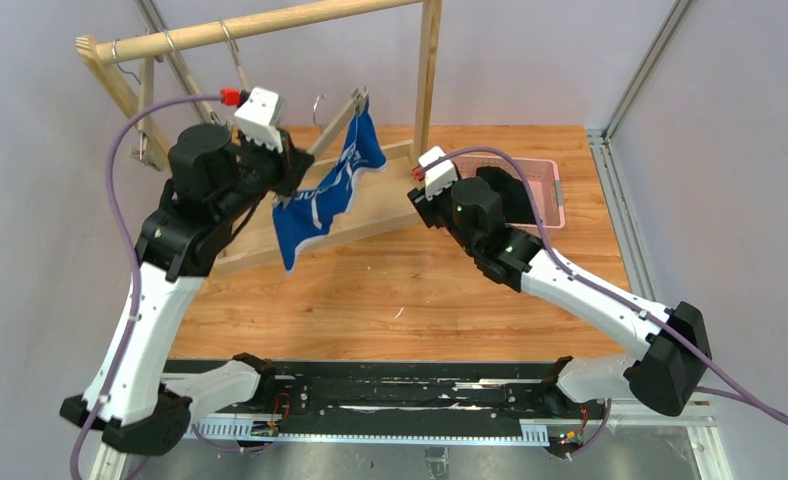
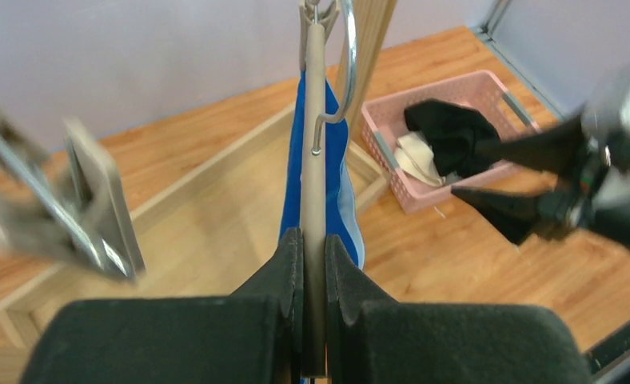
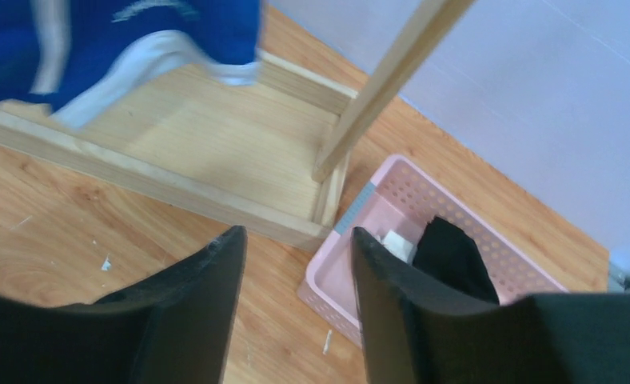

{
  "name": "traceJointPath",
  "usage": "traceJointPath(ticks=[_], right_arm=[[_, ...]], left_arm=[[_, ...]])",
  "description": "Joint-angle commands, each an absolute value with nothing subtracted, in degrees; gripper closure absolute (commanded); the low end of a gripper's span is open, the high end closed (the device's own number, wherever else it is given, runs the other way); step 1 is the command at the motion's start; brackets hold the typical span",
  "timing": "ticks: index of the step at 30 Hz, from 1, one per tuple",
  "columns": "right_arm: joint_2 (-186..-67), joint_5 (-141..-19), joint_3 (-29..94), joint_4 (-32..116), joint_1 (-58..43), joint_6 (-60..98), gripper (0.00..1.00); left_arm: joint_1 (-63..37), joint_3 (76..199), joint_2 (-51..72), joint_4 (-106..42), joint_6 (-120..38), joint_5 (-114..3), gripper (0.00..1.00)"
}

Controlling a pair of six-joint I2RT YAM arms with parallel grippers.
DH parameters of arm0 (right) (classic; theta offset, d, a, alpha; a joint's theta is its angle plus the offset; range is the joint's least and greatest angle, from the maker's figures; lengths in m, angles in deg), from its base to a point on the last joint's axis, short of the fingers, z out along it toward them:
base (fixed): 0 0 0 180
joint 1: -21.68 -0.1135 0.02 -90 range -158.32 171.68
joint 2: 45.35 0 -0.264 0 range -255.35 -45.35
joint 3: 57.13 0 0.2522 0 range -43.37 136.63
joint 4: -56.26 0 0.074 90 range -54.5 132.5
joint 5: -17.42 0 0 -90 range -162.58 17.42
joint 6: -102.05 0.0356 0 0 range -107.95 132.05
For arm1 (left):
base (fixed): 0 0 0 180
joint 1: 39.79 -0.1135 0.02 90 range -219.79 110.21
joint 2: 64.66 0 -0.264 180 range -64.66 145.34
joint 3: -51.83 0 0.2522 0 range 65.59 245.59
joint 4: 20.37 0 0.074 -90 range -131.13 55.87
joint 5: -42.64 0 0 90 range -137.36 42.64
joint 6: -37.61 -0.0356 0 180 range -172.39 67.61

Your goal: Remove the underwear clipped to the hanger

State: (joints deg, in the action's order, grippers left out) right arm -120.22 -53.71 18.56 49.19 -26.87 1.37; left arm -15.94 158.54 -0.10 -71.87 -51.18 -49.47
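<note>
The left pincer [image 2: 313, 240] clenches the wooden hanger [image 2: 314, 160] to steady the blue underwear [image 1: 320, 200] clipped just beyond its tips, while the right pincer [image 3: 296, 248], released and empty, hovers near the pink basket [image 3: 472, 216] holding the black pair [image 3: 452, 252].

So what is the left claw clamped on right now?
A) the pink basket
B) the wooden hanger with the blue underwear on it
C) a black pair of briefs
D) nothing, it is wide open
B: in the left wrist view the left claw is shut on the wooden hanger, with the blue underwear hanging from it, while the black briefs lie in the pink basket.
</note>
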Motion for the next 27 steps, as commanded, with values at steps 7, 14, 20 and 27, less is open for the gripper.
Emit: traceJointPath(ticks=[7, 14, 20, 27], right_arm=[[-108.07, -94.82, 16.05, 39.2, -4.04, 2.95, 0.15], [-101.05, -131.46, 12.76, 39.9, 7.84, 4.55, 0.14], [-103.96, -146.56, 15.42, 45.08, 7.96, 12.34, 0.14], [-104.7, -149.35, 15.76, 50.41, 7.04, 16.88, 0.14]], left_arm=[[-15.71, 143.0, -18.52, -77.07, -52.13, -68.17, 1.0], [-15.66, 138.47, -19.89, -76.42, -51.28, -82.67, 1.0], [-15.68, 136.6, -18.69, -70.93, -46.76, -89.34, 1.0], [-15.71, 136.57, -18.1, -69.69, -46.72, -95.75, 1.0]])
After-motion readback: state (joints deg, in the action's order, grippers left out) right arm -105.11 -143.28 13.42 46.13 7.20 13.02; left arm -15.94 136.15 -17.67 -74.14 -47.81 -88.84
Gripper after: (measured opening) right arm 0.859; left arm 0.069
